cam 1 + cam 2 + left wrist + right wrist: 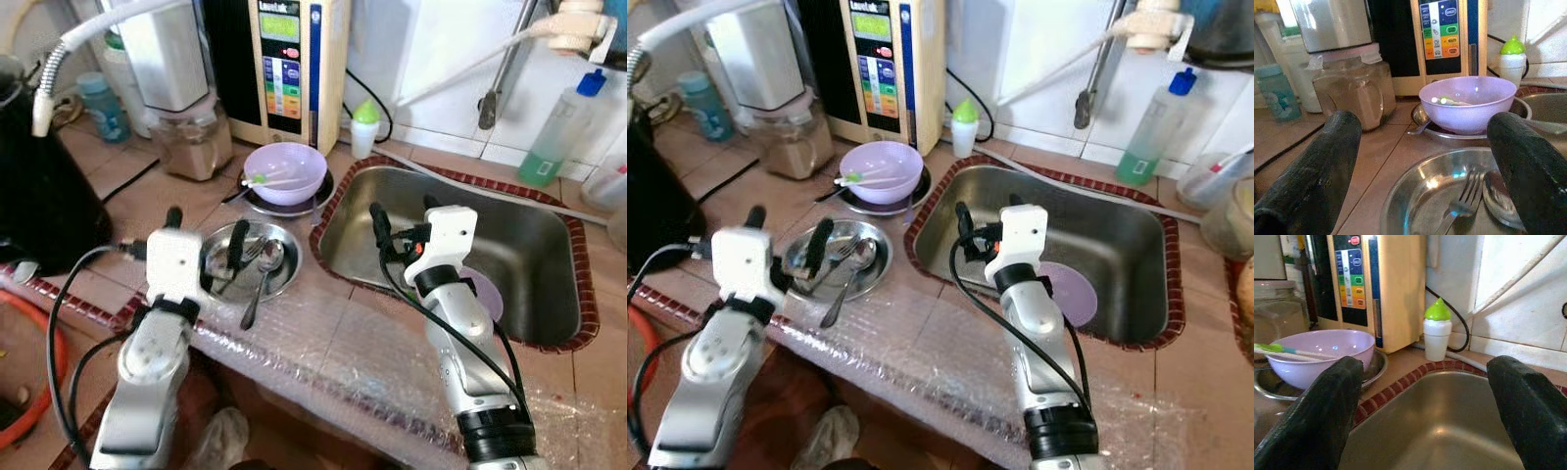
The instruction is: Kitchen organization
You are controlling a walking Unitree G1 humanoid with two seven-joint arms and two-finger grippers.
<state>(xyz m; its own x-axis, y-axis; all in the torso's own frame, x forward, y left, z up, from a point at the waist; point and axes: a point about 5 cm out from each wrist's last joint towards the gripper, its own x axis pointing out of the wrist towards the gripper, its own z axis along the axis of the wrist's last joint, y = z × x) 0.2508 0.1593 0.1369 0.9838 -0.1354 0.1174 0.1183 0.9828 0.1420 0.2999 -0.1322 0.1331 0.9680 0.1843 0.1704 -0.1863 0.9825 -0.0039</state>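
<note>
A shallow steel plate on the tiled counter holds a fork and a spoon. My left gripper hovers open over that plate's left side, one finger outside the rim and one above it. Behind it a purple bowl with a green-and-white utensil in it sits on another steel plate. My right gripper is open above the left part of the steel sink. A purple plate lies in the sink, partly hidden by my right arm.
A water purifier, a glass jar and a small green-capped bottle line the back wall. A black kettle stands at the left. A green detergent bottle stands behind the sink. Bubble wrap covers the counter's front edge.
</note>
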